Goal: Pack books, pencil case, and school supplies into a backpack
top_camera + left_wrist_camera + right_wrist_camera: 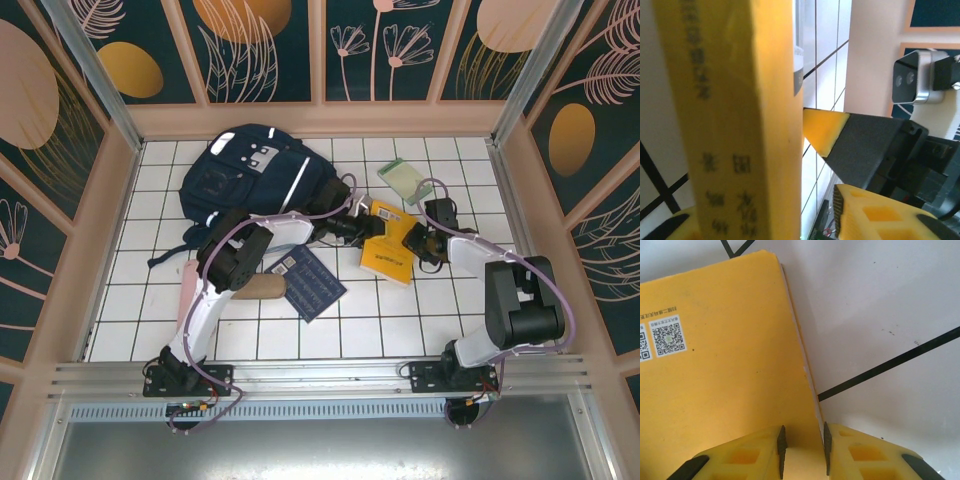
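The thin yellow book point(388, 255) lay near the middle of the white tiled bench point(250, 330), to the right of the large navy-blue fabric backpack point(245, 170) and apart from it, with both arms meeting over it. The right end effector point(420, 238) sat at the book's right side. In the right wrist view the right end effector point(802, 440) held its two yellow fingers apart over the book's point(730, 365) edge, the cover with its small printed codes running away from the pads. The left end effector point(358, 228) reached the book from the left. In the left wrist view the left end effector's point(760, 215) fingers stood spread to either side of the book point(740, 125), seen edge-on, with a gap of tile showing between the book and the right-hand finger point(875, 215). A small green book point(405, 180) lay beyond the yellow one, nearer the far wall. A navy book with pale print point(312, 283) lay closer to the arms' bases, with a tan oblong pouch point(262, 289) just beside it on the left.
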Action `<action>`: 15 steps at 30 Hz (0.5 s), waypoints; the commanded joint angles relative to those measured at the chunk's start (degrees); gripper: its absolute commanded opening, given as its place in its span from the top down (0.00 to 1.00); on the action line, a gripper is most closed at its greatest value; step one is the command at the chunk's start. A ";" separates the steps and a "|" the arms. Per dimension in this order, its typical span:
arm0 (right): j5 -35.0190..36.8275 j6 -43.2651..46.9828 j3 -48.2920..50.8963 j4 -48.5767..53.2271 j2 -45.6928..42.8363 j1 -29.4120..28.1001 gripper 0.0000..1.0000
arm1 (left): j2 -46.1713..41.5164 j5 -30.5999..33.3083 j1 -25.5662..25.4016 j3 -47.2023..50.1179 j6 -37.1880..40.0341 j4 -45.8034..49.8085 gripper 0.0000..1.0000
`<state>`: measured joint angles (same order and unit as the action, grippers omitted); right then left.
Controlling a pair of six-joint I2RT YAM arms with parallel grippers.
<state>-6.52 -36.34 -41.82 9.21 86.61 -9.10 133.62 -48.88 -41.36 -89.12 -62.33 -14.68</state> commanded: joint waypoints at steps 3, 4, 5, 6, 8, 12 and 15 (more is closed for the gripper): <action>-3.36 0.03 0.08 -0.67 -2.17 0.25 0.63 | -3.05 -1.19 -0.57 -2.55 5.45 3.84 0.78; -3.96 0.19 0.06 -0.51 -2.59 0.83 0.56 | -3.44 -1.14 -0.40 -2.39 5.58 3.83 0.82; -5.11 0.34 0.07 -0.51 -2.99 1.45 0.50 | -3.90 -1.27 -0.06 -2.24 5.55 3.74 0.86; -6.81 0.53 0.29 -0.93 -3.65 2.56 0.43 | -4.38 -1.34 0.33 -2.07 5.44 3.48 0.90; -10.78 0.65 1.45 -2.68 -5.22 4.75 0.34 | -5.55 -1.96 1.24 -1.38 4.71 2.04 0.96; -21.87 -0.02 4.45 -8.70 -8.30 9.02 0.17 | -7.97 -4.85 3.18 0.66 0.19 -4.87 1.00; -30.61 -1.63 6.27 -13.93 -8.50 11.31 0.11 | -8.87 -7.13 3.94 1.17 -3.11 -9.37 1.00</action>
<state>-25.52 -36.80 -37.43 1.91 79.07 0.75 129.49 -51.22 -38.50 -88.01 -61.89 -14.46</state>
